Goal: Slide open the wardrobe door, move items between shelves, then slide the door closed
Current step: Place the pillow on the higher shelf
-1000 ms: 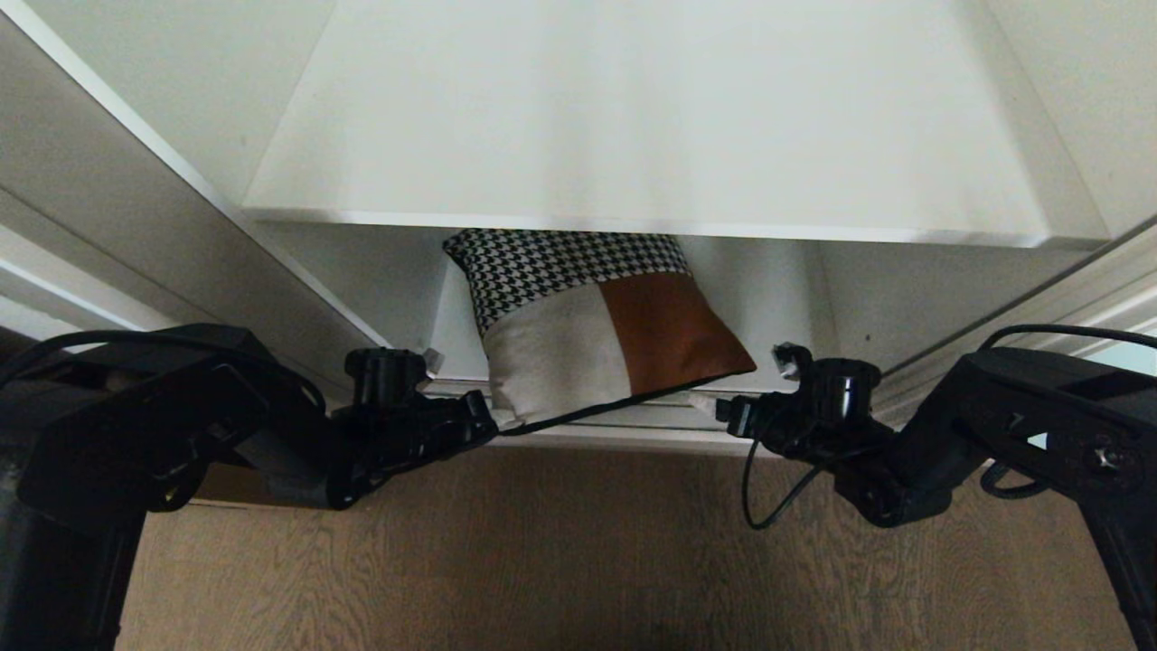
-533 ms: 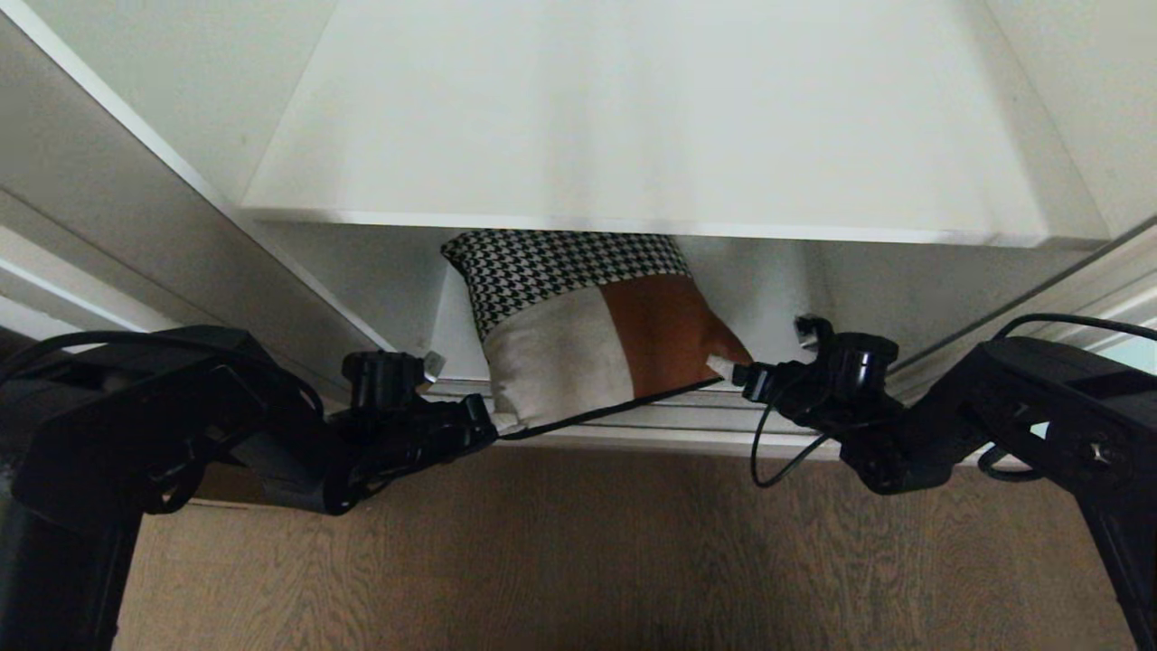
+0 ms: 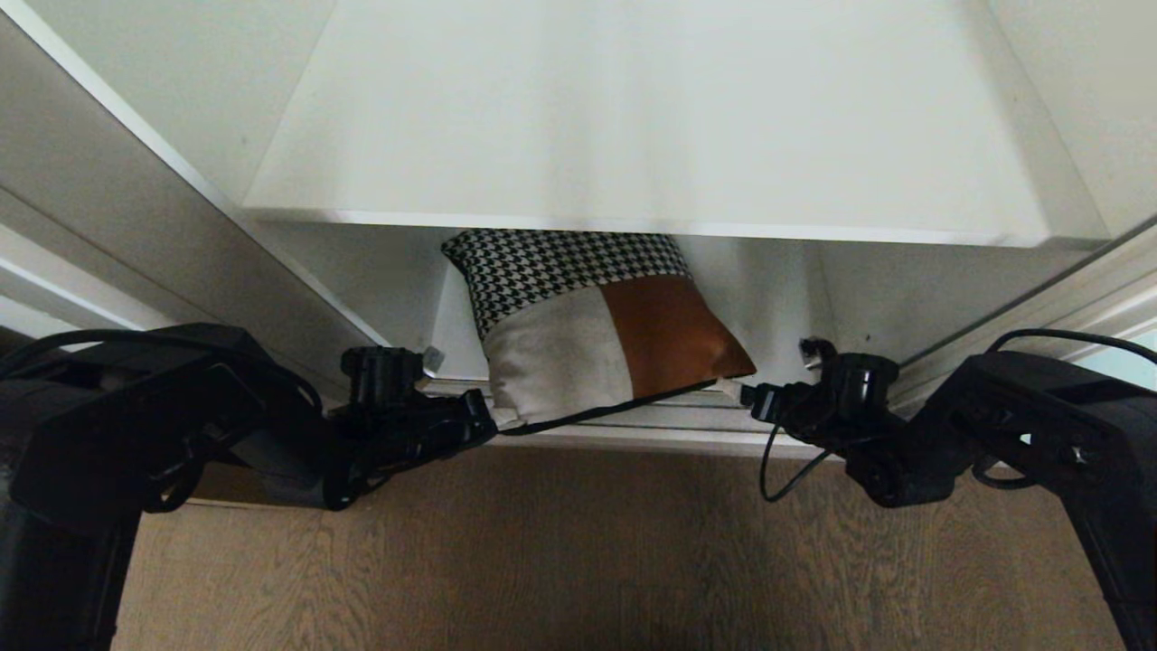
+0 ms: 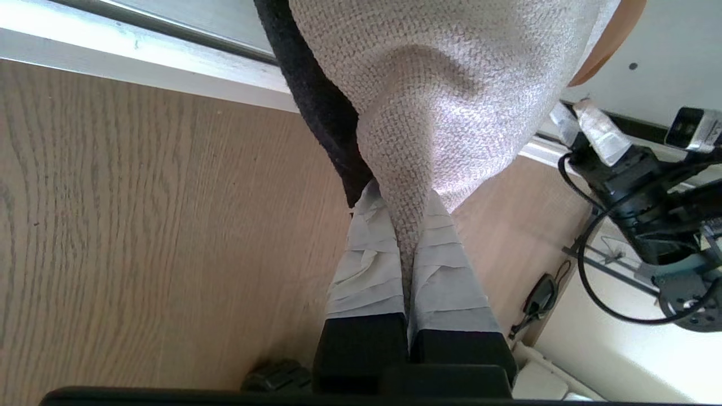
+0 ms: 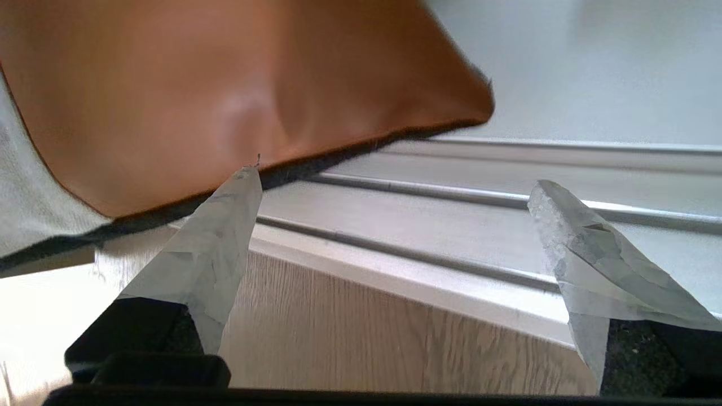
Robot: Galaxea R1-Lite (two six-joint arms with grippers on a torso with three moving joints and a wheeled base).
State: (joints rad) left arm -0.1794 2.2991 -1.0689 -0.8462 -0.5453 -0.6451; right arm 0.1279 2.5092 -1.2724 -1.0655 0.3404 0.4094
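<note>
White laminate shelf (image 3: pixel 651 117) spans the wardrobe above the cushion (image 3: pixel 597 334), which leans in the compartment beneath it, its lower edge over the metal door track (image 5: pixel 451 192) beside the wood-grain floor (image 3: pixel 578 561). The left gripper (image 4: pixel 407 225) pinches the cushion's beige corner tight. The right gripper (image 5: pixel 395 192) is spread wide, one fingertip (image 5: pixel 248 180) at the rust-brown corner's seam.

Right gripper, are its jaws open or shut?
Open: the right gripper has its jaws spread wide apart, one tip just touching the cushion, gripping nothing.
</note>
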